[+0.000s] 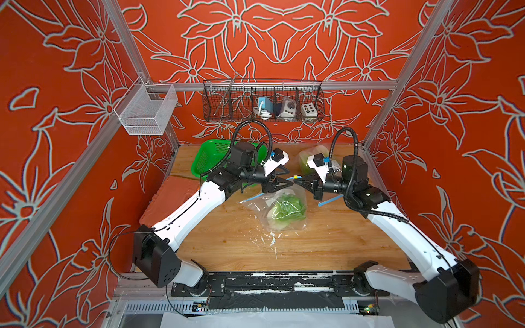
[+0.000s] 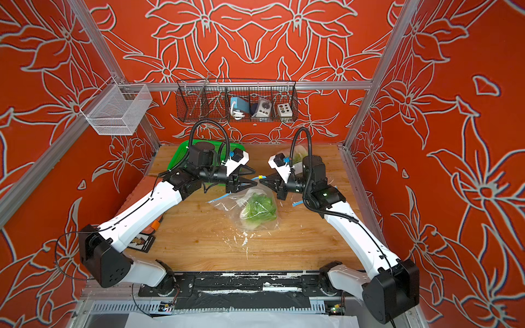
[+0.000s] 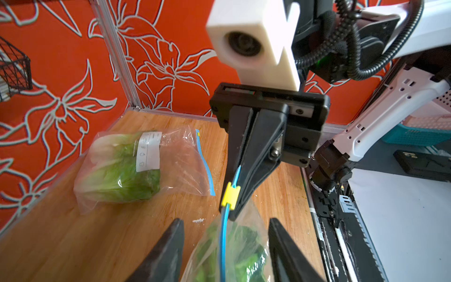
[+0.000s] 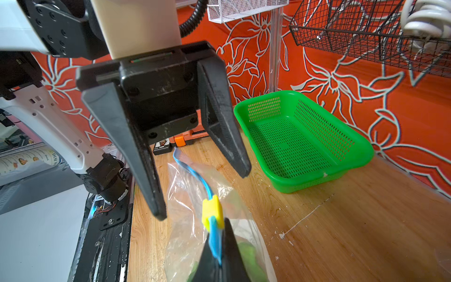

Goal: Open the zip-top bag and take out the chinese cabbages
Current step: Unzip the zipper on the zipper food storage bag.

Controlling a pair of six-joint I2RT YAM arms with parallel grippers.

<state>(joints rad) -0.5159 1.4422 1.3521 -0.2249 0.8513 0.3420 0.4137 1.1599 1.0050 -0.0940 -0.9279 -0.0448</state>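
Observation:
A clear zip-top bag [image 1: 281, 210] [image 2: 250, 211] hangs from its top near mid-table, its bottom resting on the wood. A light-green chinese cabbage [image 1: 288, 210] [image 2: 260, 208] shows through it. My right gripper [image 1: 298, 181] [image 4: 223, 227] is shut on the bag's blue zip strip [image 3: 223, 244], just behind the yellow slider [image 3: 229, 196] [image 4: 212, 212]. My left gripper [image 1: 285, 184] [image 3: 226, 221] faces it, open. Its fingers stand apart on either side of the strip without touching it. A second bagged chinese cabbage [image 3: 122, 171] [image 1: 312, 159] lies at the back right.
An empty green mesh basket [image 4: 305, 141] [image 1: 204, 159] sits at the back left. A red mat [image 1: 170, 198] lies along the left edge, with a small orange and black tool [image 2: 153, 227] near it. A black wire rack [image 1: 264, 102] and a white mesh bin [image 1: 146, 110] hang on the walls.

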